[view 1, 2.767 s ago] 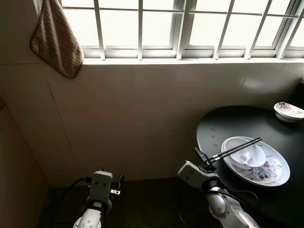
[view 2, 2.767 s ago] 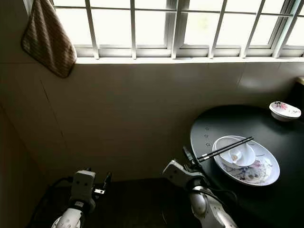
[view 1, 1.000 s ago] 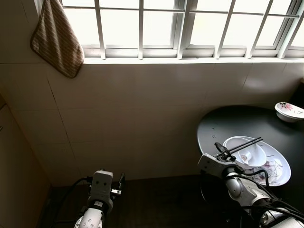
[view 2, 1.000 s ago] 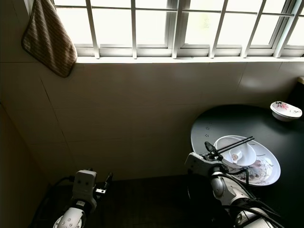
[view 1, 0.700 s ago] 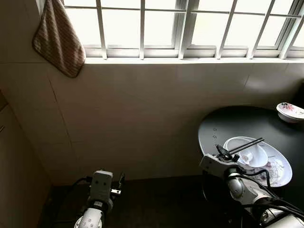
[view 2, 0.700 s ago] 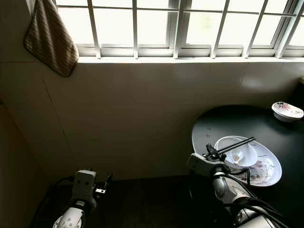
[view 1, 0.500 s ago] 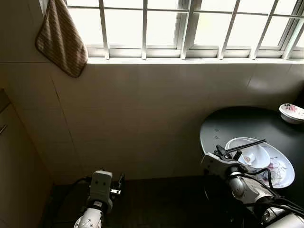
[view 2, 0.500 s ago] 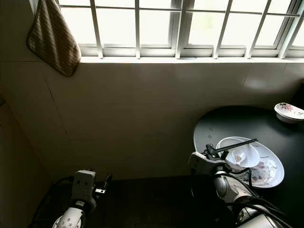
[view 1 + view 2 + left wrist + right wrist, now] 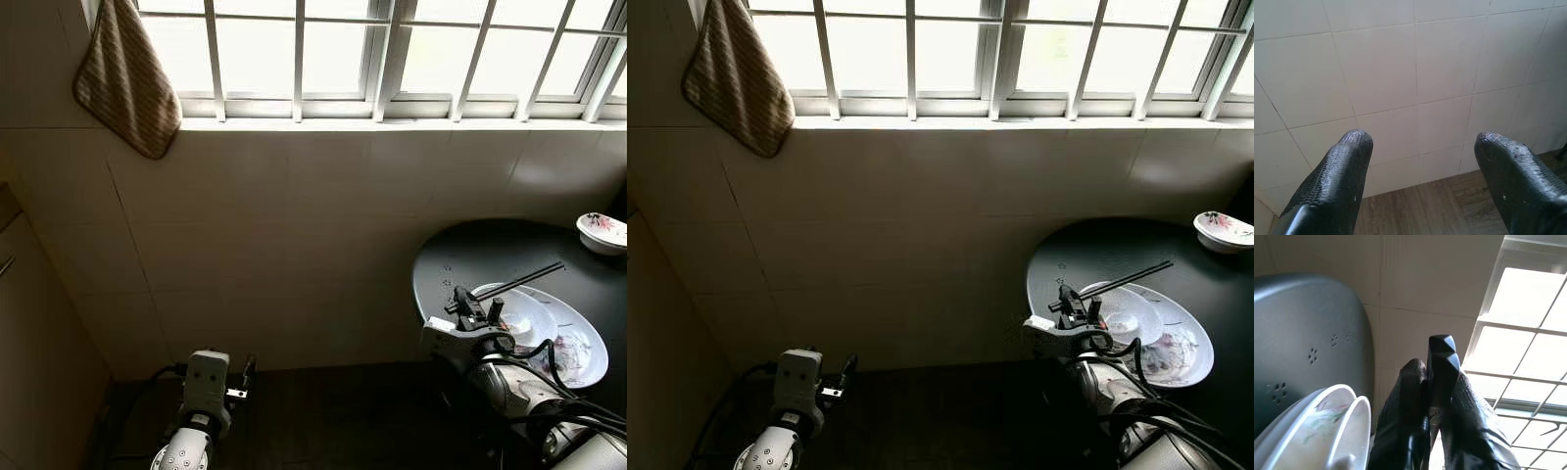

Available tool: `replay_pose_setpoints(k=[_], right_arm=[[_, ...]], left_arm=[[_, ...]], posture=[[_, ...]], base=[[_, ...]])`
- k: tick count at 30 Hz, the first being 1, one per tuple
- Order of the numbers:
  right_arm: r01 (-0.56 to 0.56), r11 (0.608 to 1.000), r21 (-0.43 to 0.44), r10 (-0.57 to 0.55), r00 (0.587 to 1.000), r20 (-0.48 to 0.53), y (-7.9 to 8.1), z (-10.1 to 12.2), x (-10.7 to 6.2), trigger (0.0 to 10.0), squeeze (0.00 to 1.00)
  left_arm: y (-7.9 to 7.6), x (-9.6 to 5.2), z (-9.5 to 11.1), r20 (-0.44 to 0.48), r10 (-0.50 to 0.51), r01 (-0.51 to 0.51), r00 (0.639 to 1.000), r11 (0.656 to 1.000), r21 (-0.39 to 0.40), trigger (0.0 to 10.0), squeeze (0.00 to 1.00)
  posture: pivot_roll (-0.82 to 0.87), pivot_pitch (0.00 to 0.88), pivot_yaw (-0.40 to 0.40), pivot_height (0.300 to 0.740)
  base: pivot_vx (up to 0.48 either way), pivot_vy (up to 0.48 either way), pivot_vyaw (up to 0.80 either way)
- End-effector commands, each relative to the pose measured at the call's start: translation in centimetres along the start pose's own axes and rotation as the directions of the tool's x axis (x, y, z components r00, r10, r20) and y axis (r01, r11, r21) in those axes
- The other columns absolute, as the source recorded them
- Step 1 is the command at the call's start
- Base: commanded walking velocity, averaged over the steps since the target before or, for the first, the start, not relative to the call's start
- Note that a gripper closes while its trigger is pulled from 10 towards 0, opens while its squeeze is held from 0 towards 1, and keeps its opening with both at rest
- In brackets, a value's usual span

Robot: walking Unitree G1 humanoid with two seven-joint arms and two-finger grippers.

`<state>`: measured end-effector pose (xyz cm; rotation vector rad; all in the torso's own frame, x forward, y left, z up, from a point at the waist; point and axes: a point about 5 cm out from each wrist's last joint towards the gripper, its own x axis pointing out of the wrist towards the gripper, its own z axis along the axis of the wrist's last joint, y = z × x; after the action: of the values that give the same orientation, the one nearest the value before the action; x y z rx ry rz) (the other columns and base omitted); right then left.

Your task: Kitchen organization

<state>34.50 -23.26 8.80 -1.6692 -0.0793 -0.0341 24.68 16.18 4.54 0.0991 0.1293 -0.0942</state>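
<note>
So the right gripper (image 9: 477,305) is pinched tight on the near ends of the black chopsticks (image 9: 524,280), and the wrist cam shows their square tips (image 9: 1442,352) squeezed between the two black fingers (image 9: 1405,406). From the claw the sticks run off toward about 2 o'clock, up over the white bowl (image 9: 529,315) and out above the dark round table (image 9: 490,250). They look lifted clear of the bowl rim, though it's hard to be sure from this angle.

The bowl sits inside a big flowered plate (image 9: 578,343) at the near edge of the table, at roughly 3 o'clock from the claw. Something small and pale is in the bowl, can't make out what. There's another little flowered dish (image 9: 602,231) way over at the far right of the table, contents not visible.

The left gripper (image 9: 1420,166) hangs low by the tiled wall (image 9: 294,235), fingers spread wide with nothing between them. A striped towel (image 9: 125,78) hangs by the window (image 9: 392,49).
</note>
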Motion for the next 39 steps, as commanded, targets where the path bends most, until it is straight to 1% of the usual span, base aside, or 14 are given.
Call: replay_pose_setpoints(k=[1,3,5,6,8,9,16,18,19,24,27,30,37,39], right_arm=[[0.078,0.996,-0.042,-0.077,0.997,0.016,-1.1,-0.5,0.3,0.0,0.00],[0.117,0.992,-0.036,-0.116,0.993,0.027,-1.6,-0.5,0.5,0.0,0.00],[0.216,0.974,0.069,-0.221,0.972,0.074,-3.2,0.2,1.1,0.0,0.00],[0.216,0.974,0.069,-0.221,0.972,0.074,-3.2,0.2,1.1,0.0,0.00],[0.269,0.932,0.241,-0.310,0.939,0.148,-5.3,1.8,1.9,0.0,0.00],[0.274,0.925,0.264,-0.322,0.933,0.159,-5.7,2.2,2.0,0.0,0.00],[0.173,0.880,0.443,-0.359,0.853,0.380,-7.3,8.3,1.9,0.0,0.00],[0.028,0.812,0.583,-0.346,0.828,0.442,-7.5,10.9,1.0,0.0,0.00],[0.003,0.796,0.605,-0.345,0.824,0.449,-7.5,11.3,0.8,0.0,0.00],[-0.051,0.751,0.658,-0.372,0.790,0.486,-8.4,12.6,0.1,0.0,0.00],[-0.028,0.720,0.694,-0.434,0.761,0.482,-10.0,12.7,-0.1,0.0,0.00],[-0.034,0.694,0.719,-0.460,0.746,0.480,-11.1,12.5,-0.1,0.0,0.00],[-0.057,0.664,0.745,-0.478,0.735,0.482,-11.8,12.8,-0.3,0.0,0.00],[-0.062,0.632,0.772,-0.502,0.727,0.469,-12.5,13.0,-0.4,0.0,0.00]], left_arm=[[-0.1,0.2,-0.1,-0.014,0.001,-0.001,1.000,1.000,-0.013,10.0,0.00],[-0.1,0.2,-0.1,-0.014,0.001,-0.001,1.000,1.000,-0.015,10.0,0.00],[-0.1,0.2,-0.1,-0.009,0.003,-0.003,1.000,1.000,-0.017,10.0,0.00],[-0.1,0.2,-0.1,-0.009,0.003,-0.003,1.000,1.000,-0.017,10.0,0.00],[0.1,0.2,0.2,0.013,0.024,-0.024,1.000,1.000,-0.013,10.0,0.00],[0.1,0.2,0.2,0.016,0.029,-0.028,0.999,1.000,-0.013,10.0,0.00],[0.6,0.3,0.6,0.040,0.060,-0.059,0.997,0.998,-0.029,10.0,0.00],[1.1,0.2,1.4,0.086,0.093,-0.091,0.992,0.995,-0.033,10.0,0.00],[1.2,0.3,1.5,0.097,0.094,-0.091,0.991,0.995,-0.035,10.0,0.00],[1.7,0.5,3.1,0.174,0.100,-0.097,0.980,0.995,-0.026,10.0,0.00],[2.0,0.8,6.9,0.323,0.077,-0.090,0.943,0.996,0.026,10.0,0.00],[2.1,0.9,9.2,0.408,0.057,-0.092,0.911,0.993,0.067,10.0,0.00],[2.0,0.8,11.0,0.471,0.054,-0.088,0.880,0.995,0.050,10.0,0.00],[1.9,0.6,12.5,0.523,0.049,-0.094,0.851,0.994,0.060,10.0,0.00]], posture=[[0.11,0.000,-0.044,0.740],[0.11,0.000,-0.044,0.740],[0.11,0.000,-0.045,0.740],[0.11,0.000,-0.045,0.740],[0.10,0.000,-0.047,0.740],[0.10,0.000,-0.047,0.740],[0.10,0.000,-0.051,0.740],[0.10,0.000,-0.051,0.740],[0.11,0.000,-0.053,0.740],[0.11,0.000,-0.055,0.740],[0.11,0.000,-0.058,0.740],[0.12,0.000,-0.064,0.740],[0.12,0.000,-0.063,0.740],[0.12,0.000,-0.061,0.740]], base=[[0.000,0.000,0.00],[0.000,0.000,0.00],[0.000,0.000,0.00],[0.000,0.000,0.00],[0.000,0.000,0.00],[0.000,0.000,0.00],[0.000,0.000,0.64],[0.000,0.000,0.80],[0.000,0.000,0.80],[0.000,0.000,0.80],[0.000,0.000,0.80],[0.000,0.000,0.80],[0.000,0.000,0.80],[0.319,0.000,0.80]])
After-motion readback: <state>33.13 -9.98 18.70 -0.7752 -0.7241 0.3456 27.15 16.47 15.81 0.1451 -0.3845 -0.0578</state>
